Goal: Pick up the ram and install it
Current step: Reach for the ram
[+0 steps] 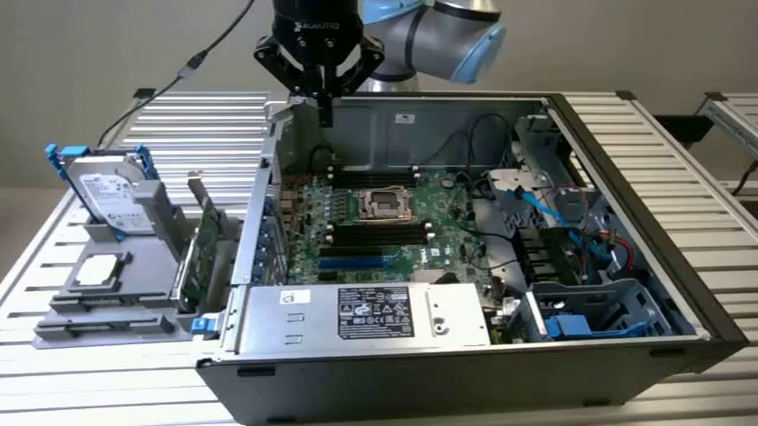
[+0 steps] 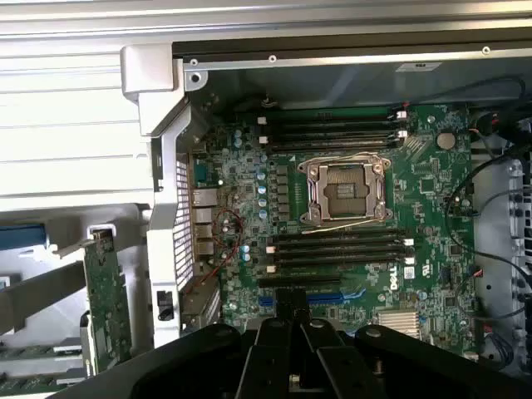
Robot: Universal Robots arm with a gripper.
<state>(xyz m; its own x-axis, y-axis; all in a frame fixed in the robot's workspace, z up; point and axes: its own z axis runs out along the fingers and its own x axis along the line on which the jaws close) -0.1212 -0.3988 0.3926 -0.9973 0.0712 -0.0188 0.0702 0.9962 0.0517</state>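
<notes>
Green ram (image 2: 33, 351): seemingly lying in grey rack (image 1: 154, 324) outside case (image 1: 450, 386), well apart from jaws, beyond expansion card (image 2: 104, 299). Jaws: fully closed, empty, above motherboard (image 2: 249, 208). Advice: open wide, grip stick mid-length, squarely, avoiding card.

The brand name ROBOTIQ stands in pale letters on the black body of the end effector (image 1: 323, 114), seen in the exterior view. A white DELL logo (image 2: 388, 278) is printed on the green motherboard (image 2: 249, 208). The power supply label (image 1: 379, 312) and the hard drive label (image 1: 106, 191) carry print too small to read.
</notes>
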